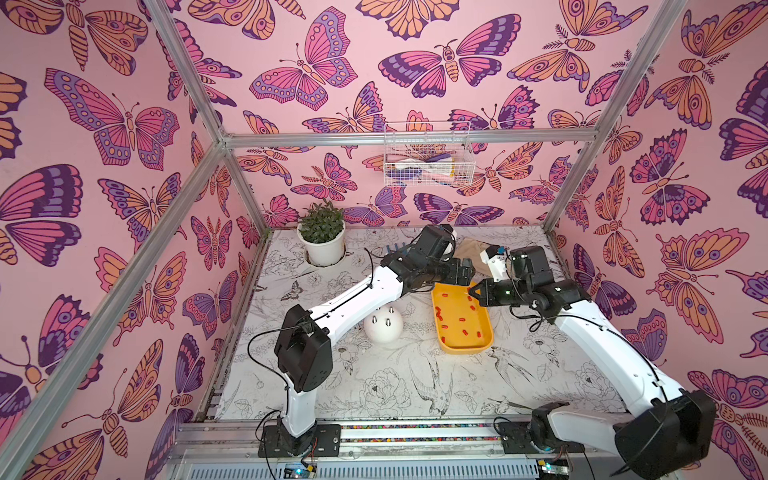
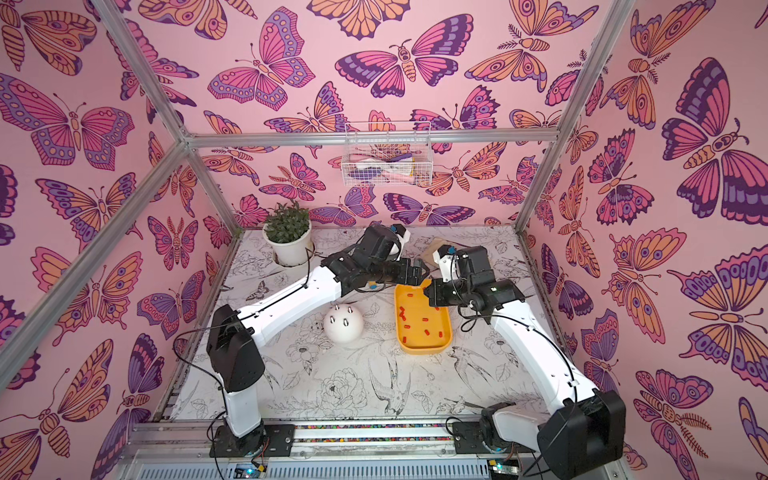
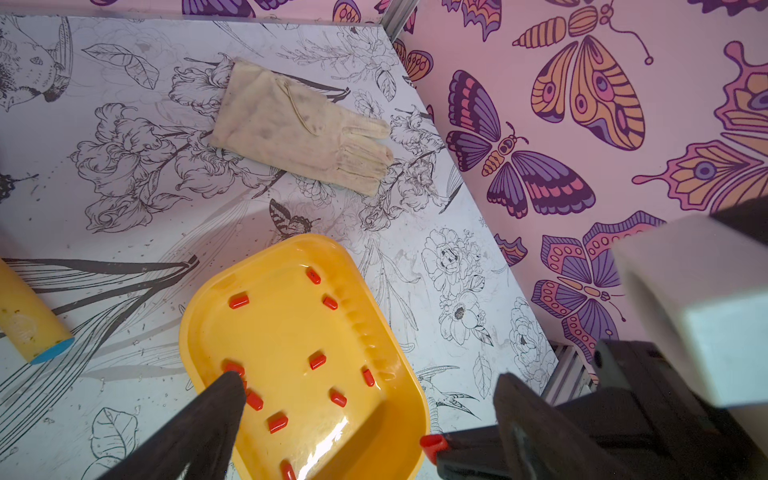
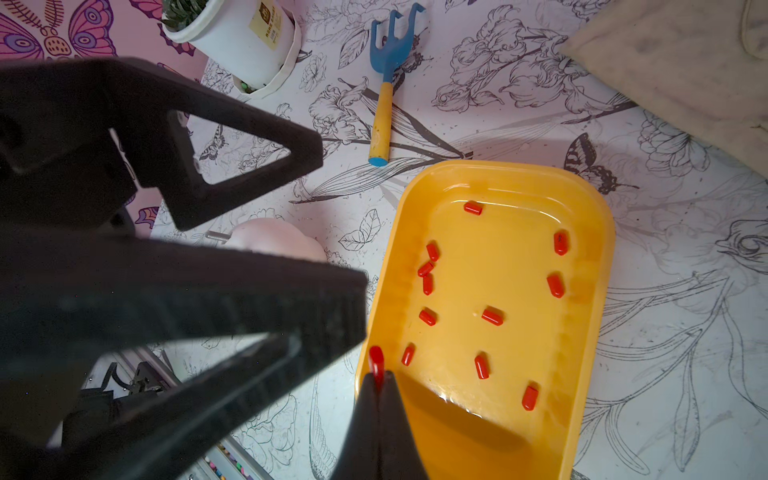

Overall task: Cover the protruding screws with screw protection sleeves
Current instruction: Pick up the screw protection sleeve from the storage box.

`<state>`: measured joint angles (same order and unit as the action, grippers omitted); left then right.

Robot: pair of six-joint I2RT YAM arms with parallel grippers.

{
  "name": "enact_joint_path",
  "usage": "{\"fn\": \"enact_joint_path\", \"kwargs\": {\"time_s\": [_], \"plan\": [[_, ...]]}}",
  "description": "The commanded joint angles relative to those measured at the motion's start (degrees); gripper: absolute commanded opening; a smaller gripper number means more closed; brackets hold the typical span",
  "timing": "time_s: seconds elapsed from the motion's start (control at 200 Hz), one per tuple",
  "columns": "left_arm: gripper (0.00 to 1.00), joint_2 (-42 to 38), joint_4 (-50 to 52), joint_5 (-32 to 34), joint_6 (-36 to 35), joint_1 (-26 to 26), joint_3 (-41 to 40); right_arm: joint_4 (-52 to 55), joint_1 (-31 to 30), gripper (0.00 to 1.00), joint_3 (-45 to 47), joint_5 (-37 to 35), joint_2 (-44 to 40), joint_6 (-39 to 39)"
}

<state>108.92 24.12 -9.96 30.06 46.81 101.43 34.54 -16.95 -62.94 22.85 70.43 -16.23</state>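
Several red screw protection sleeves (image 4: 492, 316) lie loose in the yellow tray (image 4: 498, 166). My right gripper (image 4: 380, 376) is shut on one sleeve (image 4: 376, 359) above the tray's rim. That held sleeve (image 3: 432, 444) also shows in the left wrist view. My left gripper (image 3: 369, 377) stands wide open over the tray's far end, holding nothing. In both top views the two grippers (image 1: 467, 272) (image 1: 471, 294) nearly meet there. The protruding screws (image 1: 388, 322) stick up bare from the white dome (image 1: 383, 332), left of the tray.
A potted plant (image 1: 322, 241) stands at the back left. A beige glove (image 3: 299, 124) lies behind the tray. A blue hand rake (image 4: 388, 83) with a yellow handle lies near the pot. A wire basket (image 1: 426, 156) hangs on the back wall.
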Motion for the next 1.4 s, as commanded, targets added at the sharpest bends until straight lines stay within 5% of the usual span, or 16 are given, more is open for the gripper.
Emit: {"fn": "enact_joint_path", "kwargs": {"time_s": [0.0,1.393], "plan": [[0.96,1.7,1.2,-1.3,-0.8,0.2,0.2,1.4,0.1,0.03,-0.2,0.5,-1.1,1.0],[0.94,1.7,1.5,-1.6,-0.6,0.7,-3.3,1.0,0.1,0.06,-0.7,-0.1,-1.0,0.6]]}}
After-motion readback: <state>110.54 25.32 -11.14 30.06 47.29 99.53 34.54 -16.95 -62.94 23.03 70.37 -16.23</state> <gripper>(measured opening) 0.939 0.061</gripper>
